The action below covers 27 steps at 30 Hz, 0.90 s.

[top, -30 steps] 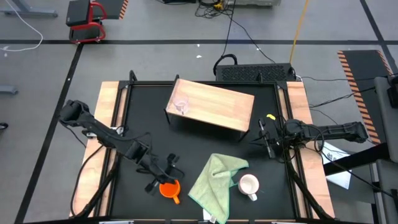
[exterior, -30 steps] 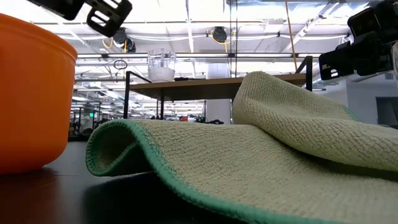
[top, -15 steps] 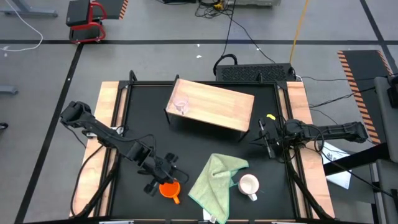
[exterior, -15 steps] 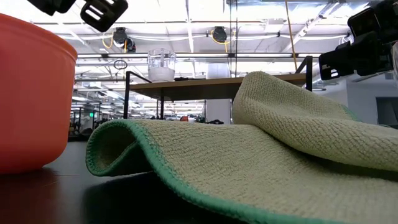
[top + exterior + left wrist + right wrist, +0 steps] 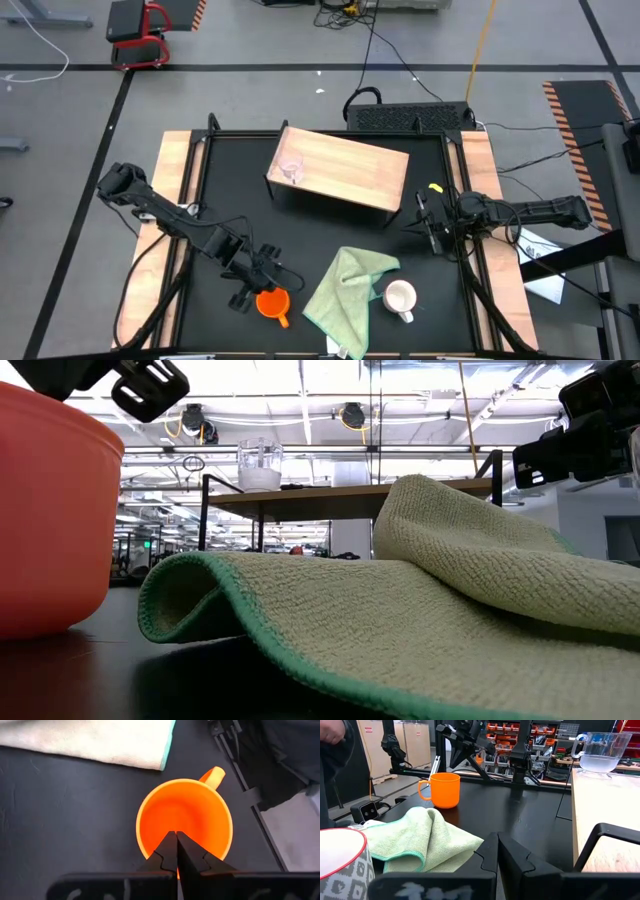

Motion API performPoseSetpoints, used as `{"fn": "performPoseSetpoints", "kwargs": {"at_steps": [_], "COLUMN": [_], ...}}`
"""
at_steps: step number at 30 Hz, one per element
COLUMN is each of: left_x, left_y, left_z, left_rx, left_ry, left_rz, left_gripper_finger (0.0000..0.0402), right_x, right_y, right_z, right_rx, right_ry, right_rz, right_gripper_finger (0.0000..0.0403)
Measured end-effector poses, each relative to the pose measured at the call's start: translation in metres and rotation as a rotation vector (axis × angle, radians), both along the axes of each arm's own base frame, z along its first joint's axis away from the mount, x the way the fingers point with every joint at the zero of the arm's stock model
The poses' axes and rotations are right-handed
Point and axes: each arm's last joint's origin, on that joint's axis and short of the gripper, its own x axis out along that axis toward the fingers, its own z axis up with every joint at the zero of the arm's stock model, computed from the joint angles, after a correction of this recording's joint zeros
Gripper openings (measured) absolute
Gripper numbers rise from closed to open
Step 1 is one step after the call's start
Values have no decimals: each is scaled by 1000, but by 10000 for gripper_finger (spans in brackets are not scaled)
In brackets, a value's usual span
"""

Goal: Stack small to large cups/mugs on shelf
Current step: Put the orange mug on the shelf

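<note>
Three cups: glass cup [image 5: 291,170], orange mug [image 5: 272,303], white mug [image 5: 400,296]. Left claw [image 5: 262,281], pressed together, hangs over the orange mug.

My left arm stretches in from the left edge of the counter, elbow low, wrist angled down toward the near side — the left claw [image 5: 262,276] hangs with its fingers pressed together. My right arm lies along the right edge, waiting — the right claw [image 5: 424,222] pinched tight too, pointing inward.
</note>
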Motion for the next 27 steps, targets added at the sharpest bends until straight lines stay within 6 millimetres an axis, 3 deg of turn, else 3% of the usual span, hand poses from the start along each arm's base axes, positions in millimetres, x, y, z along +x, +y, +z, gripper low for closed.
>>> {"fn": "performPoseSetpoints", "kwargs": {"at_steps": [27], "left_x": [0], "left_y": [1], "left_z": [-1], "left_rx": [19], "left_ry": [-1], "left_rz": [7], "left_gripper_finger": [10], "right_x": [0], "right_y": [0], "right_z": [0], "right_rx": [0], "right_ry": [-1], "right_rz": [0], "right_gripper_finger": [0]}}
